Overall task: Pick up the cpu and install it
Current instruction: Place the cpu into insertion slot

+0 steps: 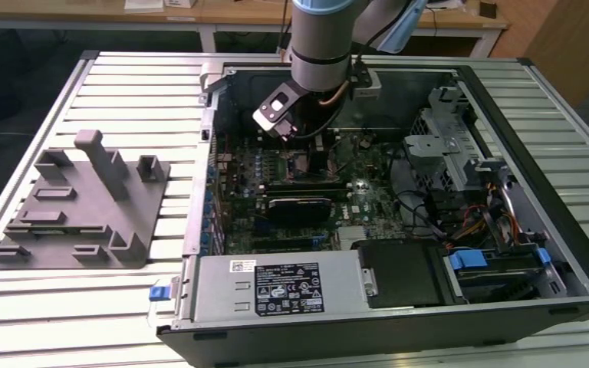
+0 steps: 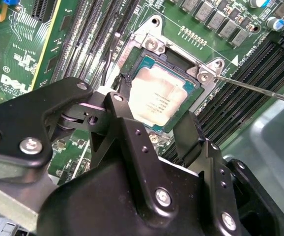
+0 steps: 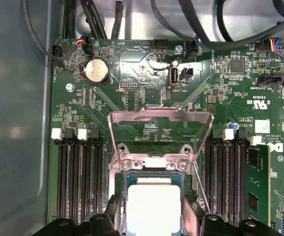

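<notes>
The cpu (image 2: 157,101) is a silvery square chip lying flat in the motherboard socket (image 2: 143,64), with the socket's teal rim showing around it. In the first wrist view the cpu (image 3: 153,206) sits just below the raised metal load plate (image 3: 160,129). My gripper (image 2: 152,112) straddles the chip, one black finger (image 2: 118,105) on each side. A narrow dark gap shows between that finger and the chip's edge, so the gripper is open around it. In the exterior view the arm (image 1: 320,46) reaches down into the open computer case (image 1: 540,253).
Memory slots (image 3: 78,177) flank the socket on both sides, and a thin metal lever (image 2: 260,89) sticks out beside it. Cables run along the board's far edge (image 3: 181,19). A grey fixture block (image 1: 80,203) stands on the slatted table at the exterior view's left.
</notes>
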Available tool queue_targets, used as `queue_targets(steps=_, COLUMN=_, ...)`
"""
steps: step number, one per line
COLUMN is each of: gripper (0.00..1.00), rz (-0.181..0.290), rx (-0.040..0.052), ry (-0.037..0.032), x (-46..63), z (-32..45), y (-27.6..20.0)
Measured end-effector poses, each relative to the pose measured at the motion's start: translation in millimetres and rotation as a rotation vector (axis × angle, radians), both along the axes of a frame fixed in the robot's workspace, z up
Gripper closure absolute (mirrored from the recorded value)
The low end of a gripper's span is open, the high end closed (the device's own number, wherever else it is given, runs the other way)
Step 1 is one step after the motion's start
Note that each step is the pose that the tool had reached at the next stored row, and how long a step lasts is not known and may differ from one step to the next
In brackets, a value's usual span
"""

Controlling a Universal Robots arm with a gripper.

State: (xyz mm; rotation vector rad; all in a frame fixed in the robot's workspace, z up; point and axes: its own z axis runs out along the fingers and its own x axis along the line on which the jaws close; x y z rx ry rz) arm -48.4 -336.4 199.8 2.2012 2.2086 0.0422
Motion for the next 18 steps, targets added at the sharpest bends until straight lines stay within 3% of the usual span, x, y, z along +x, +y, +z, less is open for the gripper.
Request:
queue_targets(steps=5, gripper=0.4, rz=0.0, rx=-0.0016, ry=-0.0025, x=0.0, z=0.0, y=0.0)
queue_targets(steps=8, gripper=0.58, rz=0.0, rx=-0.0025, ry=-0.004, x=0.0, z=0.0, y=0.0)
queue_targets(steps=12, gripper=0.7, rz=0.0, rx=-0.0038, ry=-0.0059, x=0.0, z=0.0, y=0.0)
queue_targets(steps=15, gripper=0.87, rz=0.0, rx=-0.0047, ry=-0.0074, x=0.0, z=0.0, y=0.0)
queue_targets(steps=18, gripper=0.89, rz=0.0, rx=-0.0056, ry=-0.0089, x=0.0, z=0.0, y=0.0)
